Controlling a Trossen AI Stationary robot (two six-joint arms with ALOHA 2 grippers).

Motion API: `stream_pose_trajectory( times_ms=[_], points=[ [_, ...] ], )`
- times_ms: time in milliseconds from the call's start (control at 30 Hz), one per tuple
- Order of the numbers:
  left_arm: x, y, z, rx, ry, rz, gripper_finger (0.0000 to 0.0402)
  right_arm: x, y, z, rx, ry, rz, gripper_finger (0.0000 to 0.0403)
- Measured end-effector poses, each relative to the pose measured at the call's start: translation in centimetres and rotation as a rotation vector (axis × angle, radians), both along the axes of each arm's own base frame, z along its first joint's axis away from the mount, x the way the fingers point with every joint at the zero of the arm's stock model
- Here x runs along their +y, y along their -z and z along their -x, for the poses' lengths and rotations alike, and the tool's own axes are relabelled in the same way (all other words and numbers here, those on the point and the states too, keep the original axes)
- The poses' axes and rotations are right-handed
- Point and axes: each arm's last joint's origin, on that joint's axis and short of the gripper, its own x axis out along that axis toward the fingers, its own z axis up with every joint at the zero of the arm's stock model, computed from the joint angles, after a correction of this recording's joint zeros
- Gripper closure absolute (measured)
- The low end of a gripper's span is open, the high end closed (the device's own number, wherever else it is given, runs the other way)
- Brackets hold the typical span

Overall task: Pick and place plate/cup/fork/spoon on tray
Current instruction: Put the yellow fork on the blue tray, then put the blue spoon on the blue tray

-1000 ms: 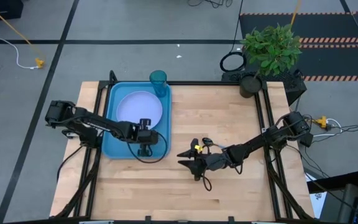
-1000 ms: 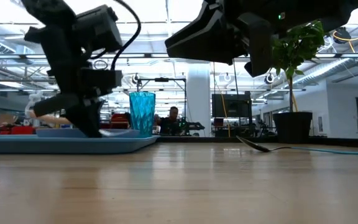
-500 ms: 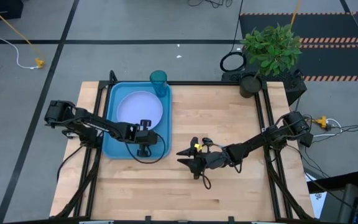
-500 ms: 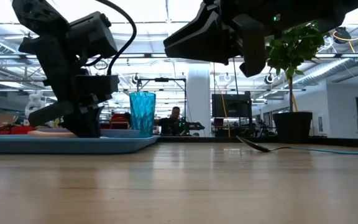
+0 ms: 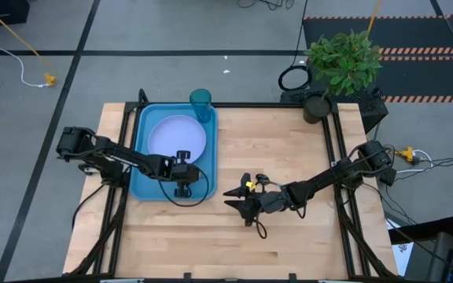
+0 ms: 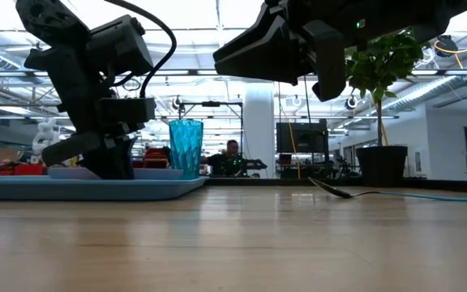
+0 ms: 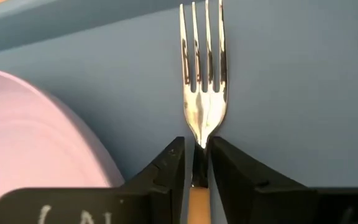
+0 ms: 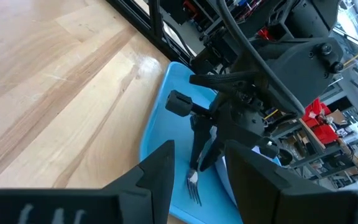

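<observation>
orange-handled fork with silver tines [image 7: 202,87]: lies on the bright-blue rectangular plastic tray [image 5: 143,187], beside the round pale lavender plate [image 5: 176,135] | left gripper [image 7: 196,163]: fingers flank the fork's neck, grip or gap cannot be told | teal translucent cup [image 5: 200,104]: at tray's far corner | right gripper [image 8: 196,163]: fingers apart, empty, mid-table

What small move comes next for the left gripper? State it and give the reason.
Probably lift the left gripper straight up, clear of the orange-handled metal fork. The fork lies flat on the bright-blue plastic tray beside the pale lavender round plate. The jaws stand slightly apart on either side of its neck, so it looks placed already.
</observation>
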Motion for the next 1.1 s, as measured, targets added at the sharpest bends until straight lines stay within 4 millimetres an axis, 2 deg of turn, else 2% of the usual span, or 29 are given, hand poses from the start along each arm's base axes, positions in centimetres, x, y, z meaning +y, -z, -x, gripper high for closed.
stream_pose_trajectory(
  times_ms=[167, 267, 367, 633, 900, 1033, 1100],
  points=[
    [0.0, -0.3, -0.2, -0.014, -0.018, 0.008, 0.0315, 0.0, -0.1, 0.0, -0.010, -0.002, 0.004, 0.0268],
    [-0.1, -1.3, -0.5, -0.052, -0.027, 0.016, 0.0314, 0.0, -0.1, 0.0, -0.012, 0.000, 0.002, 0.0268],
    [-0.5, -2.8, -0.5, -0.080, -0.021, 0.025, 0.0314, 0.0, -0.1, 0.0, -0.015, 0.015, -0.013, 0.0268],
    [-2.4, -9.0, -0.3, -0.255, 0.035, 0.063, 0.0314, 0.0, -0.1, 0.6, -0.009, 0.194, -0.184, 0.0268],
    [-4.5, -14.0, 1.1, -0.483, 0.122, 0.122, 0.0314, 0.8, -2.2, 4.6, 0.103, 0.360, -0.549, 0.0268],
    [-5.8, -15.3, 1.6, -0.579, 0.176, 0.156, 0.0314, 1.0, -3.1, 6.8, 0.184, 0.409, -0.706, 0.0268],
    [-6.4, -15.7, 1.7, -0.618, 0.197, 0.172, 0.0314, 1.0, -3.2, 7.8, 0.234, 0.429, -0.726, 0.0268]
  ],
)
